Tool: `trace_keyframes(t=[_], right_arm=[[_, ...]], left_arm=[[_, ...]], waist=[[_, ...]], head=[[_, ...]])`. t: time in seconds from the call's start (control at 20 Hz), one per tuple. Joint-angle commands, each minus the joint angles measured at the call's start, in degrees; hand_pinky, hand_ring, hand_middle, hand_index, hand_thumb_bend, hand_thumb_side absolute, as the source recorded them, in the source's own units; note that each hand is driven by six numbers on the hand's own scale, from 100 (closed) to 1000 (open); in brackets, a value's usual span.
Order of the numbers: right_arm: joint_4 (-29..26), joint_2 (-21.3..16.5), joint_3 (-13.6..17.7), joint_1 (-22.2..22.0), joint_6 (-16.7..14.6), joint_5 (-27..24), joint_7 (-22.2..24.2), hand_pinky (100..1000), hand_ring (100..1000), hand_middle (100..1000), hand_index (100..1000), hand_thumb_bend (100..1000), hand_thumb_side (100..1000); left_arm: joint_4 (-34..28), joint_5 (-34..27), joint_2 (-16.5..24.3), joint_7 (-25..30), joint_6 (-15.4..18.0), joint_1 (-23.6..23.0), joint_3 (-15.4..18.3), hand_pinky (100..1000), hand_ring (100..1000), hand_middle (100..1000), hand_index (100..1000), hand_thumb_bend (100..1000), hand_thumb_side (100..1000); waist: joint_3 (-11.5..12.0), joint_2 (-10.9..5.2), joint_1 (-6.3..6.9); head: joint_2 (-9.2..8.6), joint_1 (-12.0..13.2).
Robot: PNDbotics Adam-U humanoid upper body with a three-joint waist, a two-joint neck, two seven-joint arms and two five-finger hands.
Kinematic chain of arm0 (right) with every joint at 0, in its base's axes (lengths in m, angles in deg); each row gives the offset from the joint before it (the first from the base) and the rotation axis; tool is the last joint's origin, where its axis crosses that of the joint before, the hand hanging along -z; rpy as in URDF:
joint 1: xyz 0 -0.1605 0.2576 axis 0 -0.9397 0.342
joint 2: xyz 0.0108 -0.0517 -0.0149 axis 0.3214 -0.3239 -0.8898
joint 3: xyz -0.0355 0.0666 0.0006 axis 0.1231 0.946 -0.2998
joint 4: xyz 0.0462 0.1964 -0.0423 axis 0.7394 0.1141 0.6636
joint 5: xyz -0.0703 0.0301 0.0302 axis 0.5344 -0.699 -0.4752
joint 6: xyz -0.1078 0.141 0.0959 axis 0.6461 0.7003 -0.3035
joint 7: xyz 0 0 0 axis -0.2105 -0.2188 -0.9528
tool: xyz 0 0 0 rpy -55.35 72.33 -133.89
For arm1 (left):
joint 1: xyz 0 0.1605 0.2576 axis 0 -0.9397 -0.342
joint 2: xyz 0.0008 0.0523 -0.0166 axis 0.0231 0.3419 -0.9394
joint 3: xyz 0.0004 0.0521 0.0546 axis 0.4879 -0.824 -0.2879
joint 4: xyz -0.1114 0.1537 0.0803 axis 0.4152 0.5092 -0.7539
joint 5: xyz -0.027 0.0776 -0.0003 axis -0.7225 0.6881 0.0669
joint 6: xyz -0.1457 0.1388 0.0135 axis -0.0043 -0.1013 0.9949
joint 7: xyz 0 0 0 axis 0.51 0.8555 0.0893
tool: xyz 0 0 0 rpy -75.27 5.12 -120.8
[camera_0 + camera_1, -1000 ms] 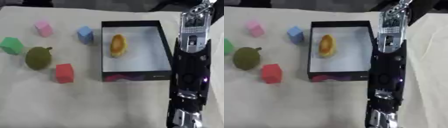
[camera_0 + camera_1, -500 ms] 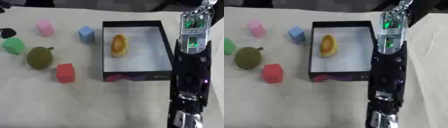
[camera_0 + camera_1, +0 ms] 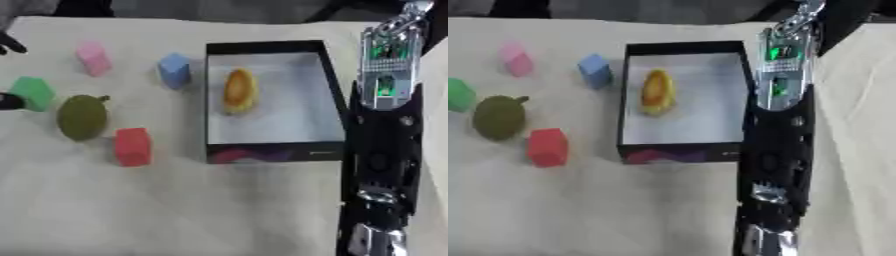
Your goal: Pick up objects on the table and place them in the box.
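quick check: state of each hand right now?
Left hand: only dark fingertips show at the left edge beside the green block; open or shut cannot be told.
Right hand: at the lower right, fingers not discernible; cannot be told.

We see a yellow object (image 3: 656,92) lying inside the black box (image 3: 677,152); pink (image 3: 516,59), blue (image 3: 595,71), green (image 3: 458,94) and red (image 3: 547,146) blocks dot the worktop (image 3: 605,205).
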Motion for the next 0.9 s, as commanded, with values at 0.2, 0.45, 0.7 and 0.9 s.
trace_keyframes(t=[0.2,0.45,0.7,0.9], right_arm=[[0.1,-0.3,-0.6,1.2,0.4,0.5,-0.2,802,729,728,817,100,594],[0.6,-0.2,-0.6,1.6,0.6,0.4,-0.3,803,729,728,817,100,599],[1.1,-0.1,-0.5,1.7,0.7,0.3,-0.4,804,729,728,817,100,601],[1.4,-0.1,-0.6,1.8,0.8,0.2,-0.5,804,729,728,817,100,603]], left_arm=[[7.9,7.6,-0.1,-2.2,4.1,4.0,-1.0,888,896,874,920,679,466],[14.0,8.0,-2.4,-3.2,6.4,7.1,-1.2,885,896,872,927,693,412],[17.2,7.4,-4.1,-4.0,8.3,9.6,-1.5,880,894,871,932,700,386],[18.3,7.1,-5.1,-4.3,9.2,11.1,-1.7,879,895,869,923,700,342]], waist=[[0.1,-2.10,0.60],[0.2,-1.83,0.38],[0.2,-1.71,0.19],[0.1,-1.61,0.20]], head=[[0.29,1.0],[0.29,1.8],[0.29,1.9],[0.29,1.6]])
